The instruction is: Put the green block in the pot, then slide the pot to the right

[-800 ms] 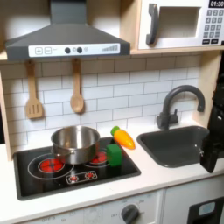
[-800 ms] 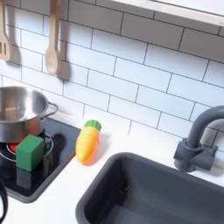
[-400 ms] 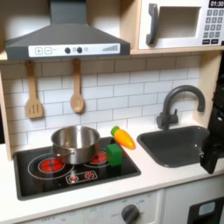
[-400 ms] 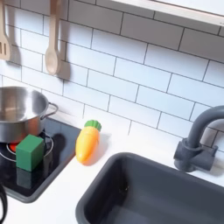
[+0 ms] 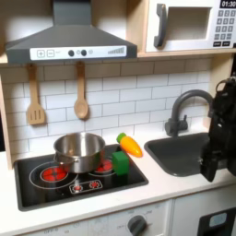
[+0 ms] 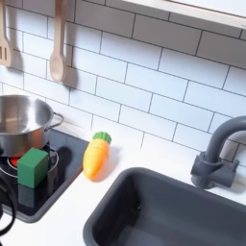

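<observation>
First exterior view: a toy kitchen with a white tiled wall, a grey hood above and a microwave at upper right. The black arm stands at the first exterior view's right edge, over the sink; its gripper hangs low near the sink's right rim, and the jaws are apart. The dark faucet curves behind the sink. On the black stove the pot sits on the rear burner area, upright. The green block rests on the stove just beside the pot, toward the first exterior view's right, outside it. The carrot lies on the counter just behind the block. Two wooden utensils hang on the wall.

In the second exterior view the block lies in front of the pot, with the carrot between stove and sink.
</observation>
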Controlling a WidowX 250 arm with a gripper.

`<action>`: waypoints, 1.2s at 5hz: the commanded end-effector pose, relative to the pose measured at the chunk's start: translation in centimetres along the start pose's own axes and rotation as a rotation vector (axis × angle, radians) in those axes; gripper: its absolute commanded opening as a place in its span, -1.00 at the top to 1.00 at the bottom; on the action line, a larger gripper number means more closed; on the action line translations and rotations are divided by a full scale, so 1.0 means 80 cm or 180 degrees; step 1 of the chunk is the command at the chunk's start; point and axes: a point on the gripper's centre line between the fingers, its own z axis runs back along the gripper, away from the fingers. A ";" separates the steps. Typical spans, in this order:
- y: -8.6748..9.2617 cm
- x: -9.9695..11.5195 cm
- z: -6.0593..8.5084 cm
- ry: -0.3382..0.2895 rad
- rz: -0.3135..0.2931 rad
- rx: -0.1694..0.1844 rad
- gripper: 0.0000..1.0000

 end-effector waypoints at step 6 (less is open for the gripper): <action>0.065 0.122 -0.013 -0.0123 0.0306 0.0125 -1.00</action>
